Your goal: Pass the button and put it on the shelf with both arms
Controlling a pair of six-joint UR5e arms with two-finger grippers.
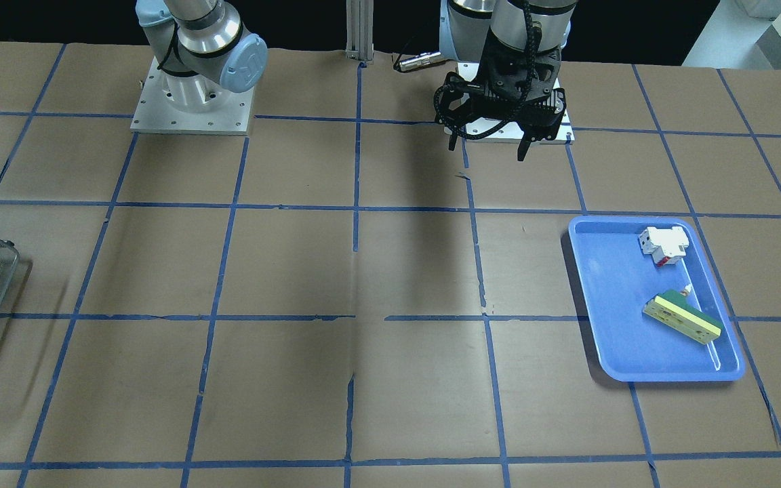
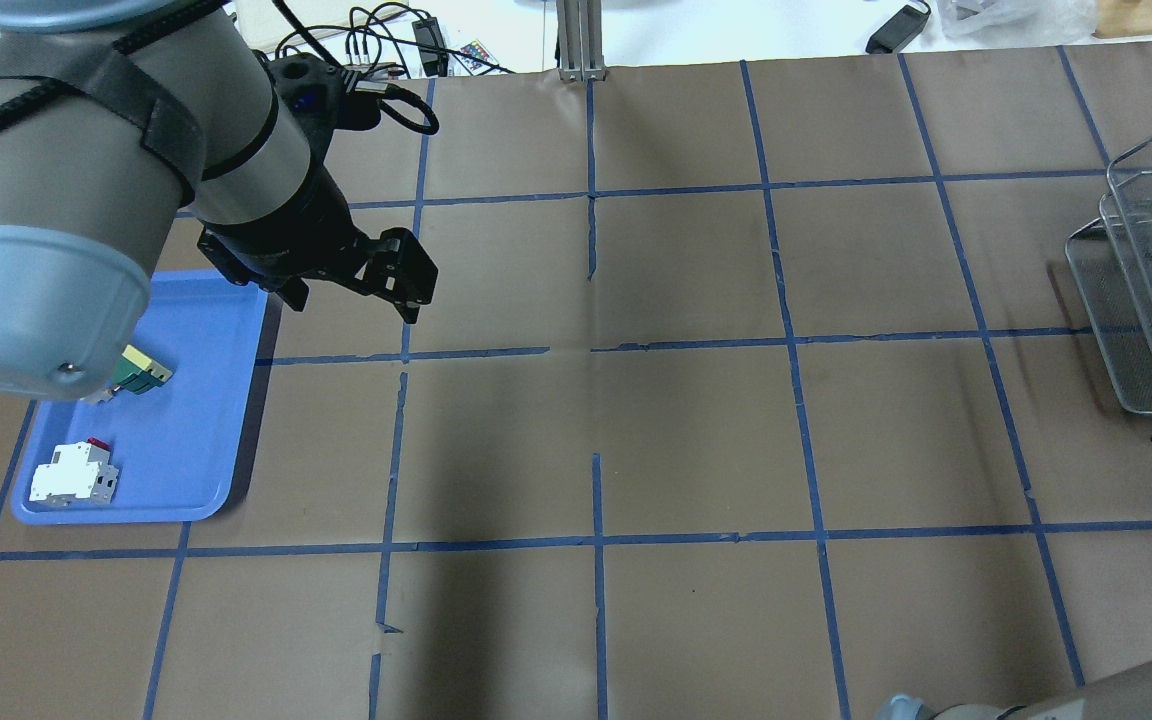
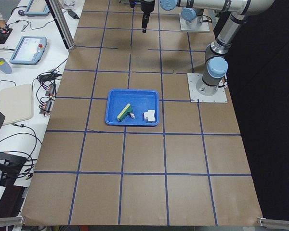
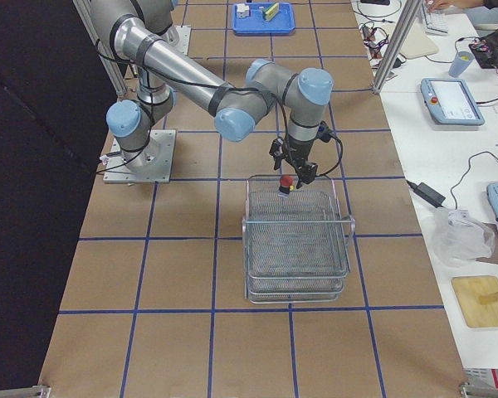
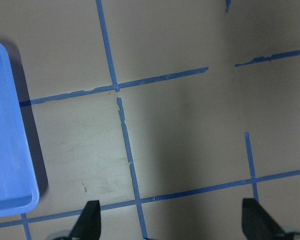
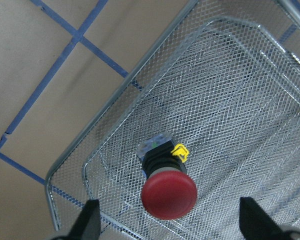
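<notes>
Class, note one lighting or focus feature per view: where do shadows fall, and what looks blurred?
Exterior front-facing: dark shadow bands cross the brown paper-covered table. Right wrist-mounted: the red-capped black push button is sharp, the black fingertips blurred. Left wrist-mounted: shadow darkens the right side.

Robot lab: tape-gridded table, teach pendants

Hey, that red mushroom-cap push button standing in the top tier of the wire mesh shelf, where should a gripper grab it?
Probably the short black body just below the cap of the red mushroom-cap push button, coming down from above. It seems to stand upright on the silvery wire mesh shelf, leaving the body's flanks exposed; the domed cap would likely slip.
</notes>
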